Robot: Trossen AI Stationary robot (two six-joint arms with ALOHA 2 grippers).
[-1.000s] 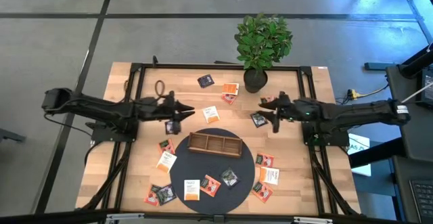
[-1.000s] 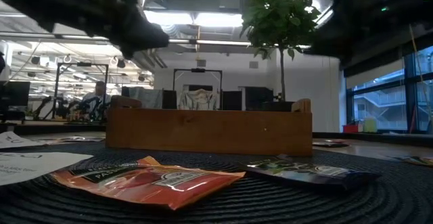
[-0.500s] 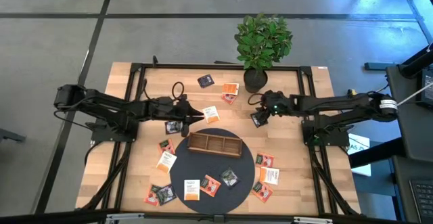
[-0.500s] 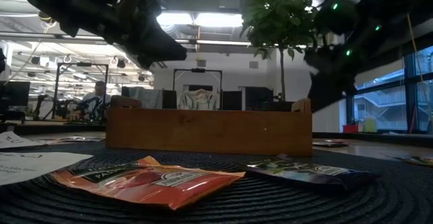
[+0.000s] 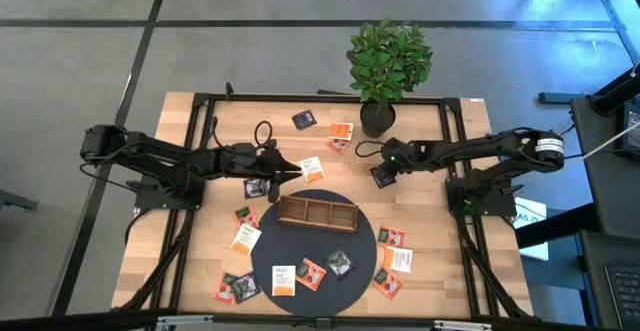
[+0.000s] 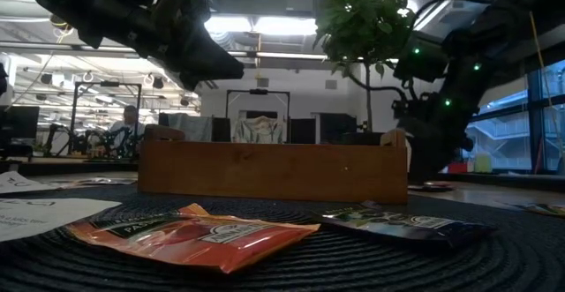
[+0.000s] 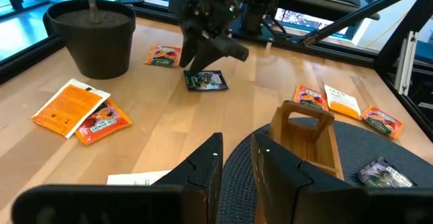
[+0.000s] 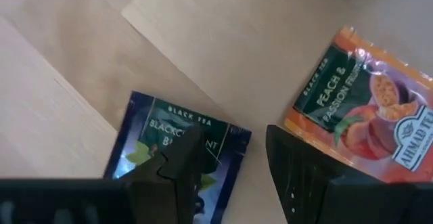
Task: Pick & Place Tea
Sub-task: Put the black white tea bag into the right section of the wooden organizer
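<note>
Because the right gripper (image 8: 233, 176) hangs with fingers parted straddling a dark blackcurrant sachet (image 8: 177, 158) on bare wood beside the pot (image 7: 93, 36), a pickup looks imminent, while the left gripper (image 7: 235, 158), fingers narrowly apart and holding nothing, waits near the tray (image 5: 316, 212)

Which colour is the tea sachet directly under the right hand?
Dark blue, with white "Black Tea" lettering: the sachet shows best in the right wrist view.
</note>
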